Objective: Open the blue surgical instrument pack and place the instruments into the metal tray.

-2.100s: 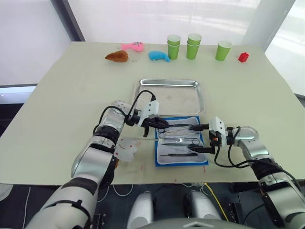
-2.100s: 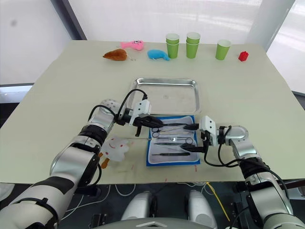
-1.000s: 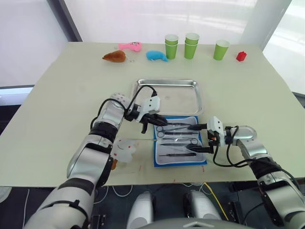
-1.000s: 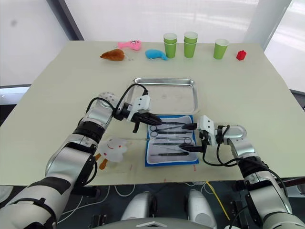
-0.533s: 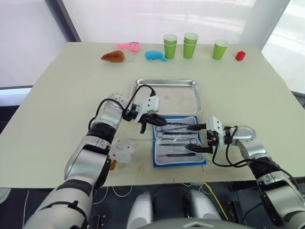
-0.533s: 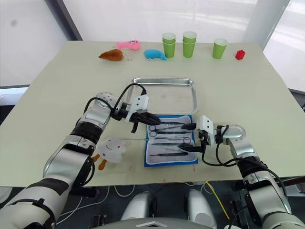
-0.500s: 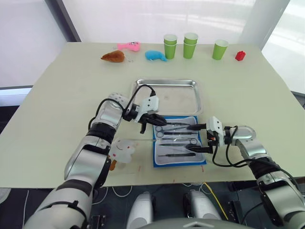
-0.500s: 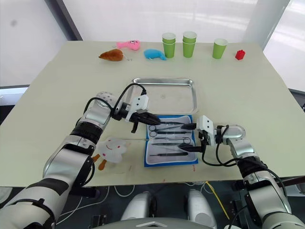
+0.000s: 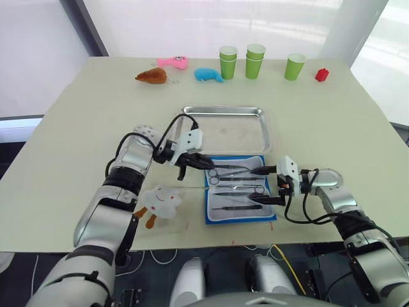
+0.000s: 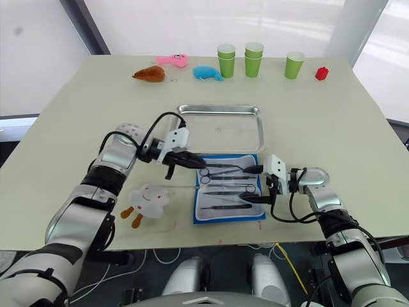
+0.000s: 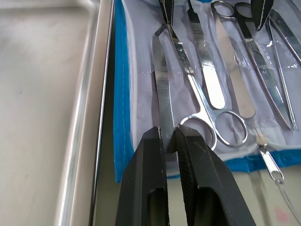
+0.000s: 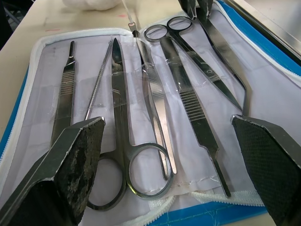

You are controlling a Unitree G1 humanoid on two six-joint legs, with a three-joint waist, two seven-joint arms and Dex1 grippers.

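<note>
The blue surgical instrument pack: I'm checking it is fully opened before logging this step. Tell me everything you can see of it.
The blue surgical instrument pack lies open and flat on the table, just in front of the metal tray. Its edge is bright blue with a white zip; the lining is pale grey-white with clear pocket strips. Scissors, forceps and other silvery instruments lie in a row on it. The left gripper pinches one; the right gripper is open over it.

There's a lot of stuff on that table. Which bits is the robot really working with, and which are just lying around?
In use:
- open blue surgical instrument pack
- instruments in its lining
- tweezers pinched in the left hand
- metal tray
- right hand, open at the pack's edge

Lying about:
- green cups
- brown, pink and blue plush toys
- white plush toy
- red block
</note>
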